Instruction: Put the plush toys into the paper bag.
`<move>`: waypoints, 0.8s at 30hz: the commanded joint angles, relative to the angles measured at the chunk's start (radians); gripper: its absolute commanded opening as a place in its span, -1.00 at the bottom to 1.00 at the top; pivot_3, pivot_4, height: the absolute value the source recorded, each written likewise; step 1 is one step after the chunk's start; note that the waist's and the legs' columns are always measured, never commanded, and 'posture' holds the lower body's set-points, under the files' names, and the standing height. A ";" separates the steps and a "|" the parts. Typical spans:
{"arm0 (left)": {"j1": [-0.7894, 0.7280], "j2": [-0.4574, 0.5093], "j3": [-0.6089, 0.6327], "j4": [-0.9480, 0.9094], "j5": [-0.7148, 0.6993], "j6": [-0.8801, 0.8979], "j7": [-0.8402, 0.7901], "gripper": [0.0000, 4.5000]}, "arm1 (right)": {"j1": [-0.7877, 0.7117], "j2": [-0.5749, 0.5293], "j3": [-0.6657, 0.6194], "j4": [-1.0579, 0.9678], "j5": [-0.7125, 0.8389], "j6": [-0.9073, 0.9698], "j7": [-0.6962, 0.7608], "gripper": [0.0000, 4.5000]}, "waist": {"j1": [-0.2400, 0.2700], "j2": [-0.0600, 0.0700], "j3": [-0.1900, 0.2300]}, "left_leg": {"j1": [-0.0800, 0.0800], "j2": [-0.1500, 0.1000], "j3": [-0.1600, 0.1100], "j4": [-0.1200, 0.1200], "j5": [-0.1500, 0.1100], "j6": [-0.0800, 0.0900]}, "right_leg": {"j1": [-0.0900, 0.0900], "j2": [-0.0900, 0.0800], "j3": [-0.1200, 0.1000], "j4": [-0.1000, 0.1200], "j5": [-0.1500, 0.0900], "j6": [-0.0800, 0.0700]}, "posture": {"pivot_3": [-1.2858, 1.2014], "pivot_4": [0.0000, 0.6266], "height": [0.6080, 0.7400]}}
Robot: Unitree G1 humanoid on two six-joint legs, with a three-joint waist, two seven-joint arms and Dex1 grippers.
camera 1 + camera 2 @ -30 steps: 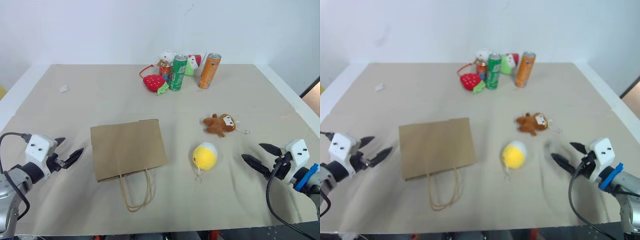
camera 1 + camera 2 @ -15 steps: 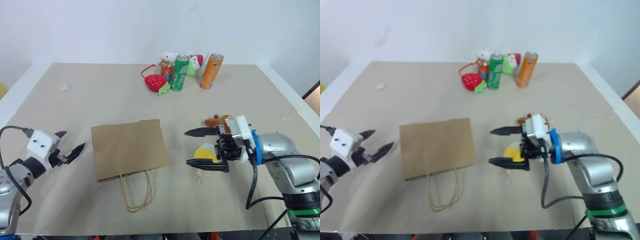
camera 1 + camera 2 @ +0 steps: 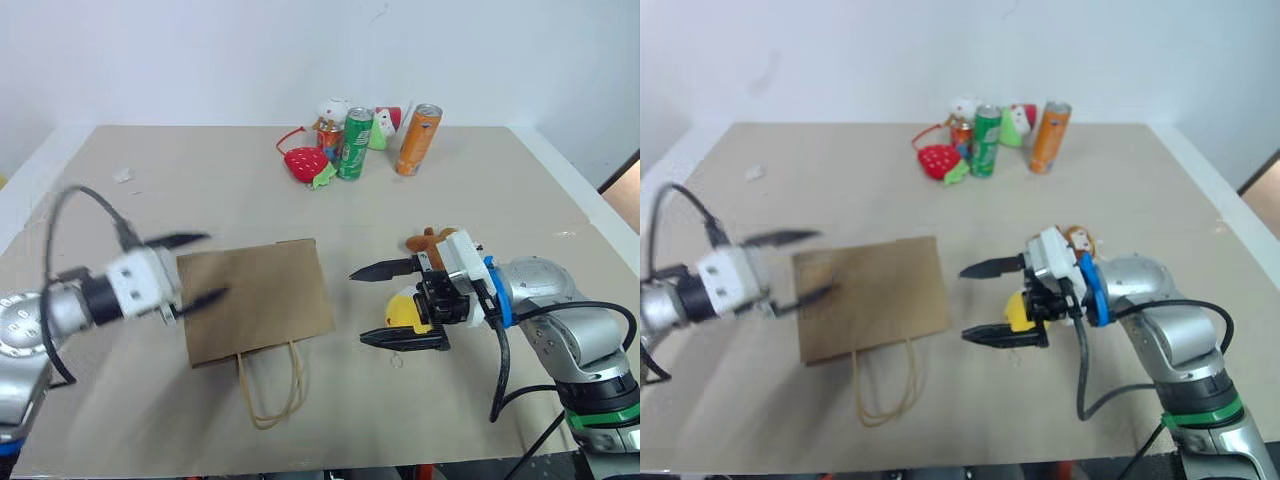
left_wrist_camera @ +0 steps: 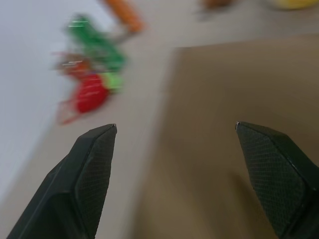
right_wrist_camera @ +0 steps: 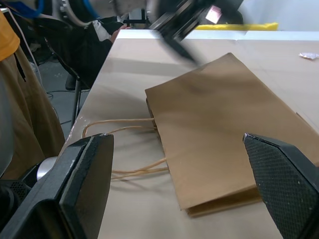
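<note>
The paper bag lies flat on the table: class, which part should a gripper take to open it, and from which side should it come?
Probably the cord handles. The paper bag lies flat and closed, offering the fingers little to pinch, while the handles loop out from its mouth on the table, towards the robot. Coming from that near side, the open left gripper, now at the bag's left edge, seems best placed.

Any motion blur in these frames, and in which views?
Left and right eye views: the left gripper is smeared, while the right gripper and paper bag are crisp. Left wrist view: the background cans and strawberry plush are streaked.
</note>
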 commanded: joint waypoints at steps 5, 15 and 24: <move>0.105 0.059 -0.106 0.002 0.064 -0.273 -0.216 0.75 | 0.014 -0.026 -0.023 -0.081 0.004 0.027 -0.037 1.00 | 0.004 0.001 0.001 | 0.000 0.002 -0.004 0.001 0.000 0.000 | 0.000 0.004 0.000 0.002 -0.001 -0.002 | 0.03 -0.52 1.00; 0.135 0.071 -0.164 0.052 0.070 -0.367 -0.305 0.75 | 0.081 -0.066 -0.095 -0.132 0.035 0.072 -0.105 1.00 | 0.004 0.001 0.001 | 0.000 0.002 -0.001 0.001 0.000 -0.001 | 0.000 0.002 -0.001 0.001 -0.001 -0.002 | 0.03 -0.52 1.00; 0.106 0.036 -0.236 0.030 0.115 -0.359 -0.274 0.75 | 0.089 -0.073 -0.110 -0.127 0.034 0.069 -0.138 1.00 | 0.004 0.001 0.001 | 0.000 0.003 -0.001 0.002 0.000 0.000 | 0.000 0.002 -0.003 0.001 -0.001 -0.001 | 0.03 -0.52 1.00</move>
